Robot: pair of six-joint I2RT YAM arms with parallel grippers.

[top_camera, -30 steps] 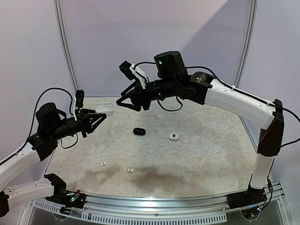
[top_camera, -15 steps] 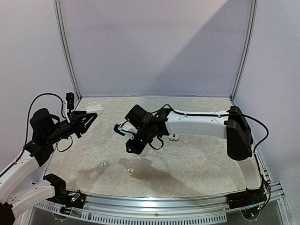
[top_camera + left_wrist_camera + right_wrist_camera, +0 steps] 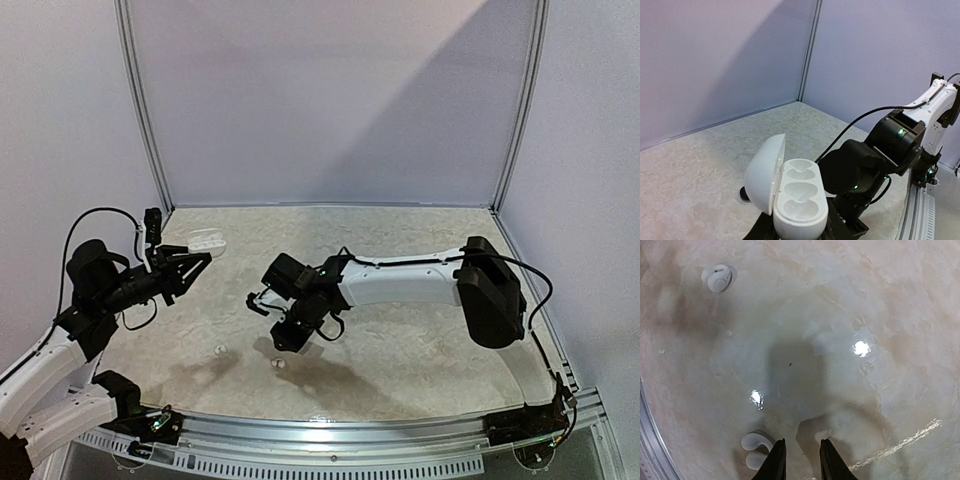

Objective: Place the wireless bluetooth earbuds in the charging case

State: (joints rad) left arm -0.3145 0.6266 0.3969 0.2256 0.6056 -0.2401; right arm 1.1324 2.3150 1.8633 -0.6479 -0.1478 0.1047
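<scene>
Right claw point(image 3: 801, 462), parted and empty, has dropped beside earbuds point(image 3: 755, 450); left claw point(image 3: 797, 231) grips case point(image 3: 799, 197).

Right end effector point(image 3: 801, 459) lower, narrower

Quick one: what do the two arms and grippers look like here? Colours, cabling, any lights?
Left arm and right arm match: white link shells, black joint housings, exposed black cables looping near the wrists. Left gripper and right gripper have black tapering fingers. Green status lights glow on the right arm's black joints. A small black camera sits on the left wrist.
</scene>
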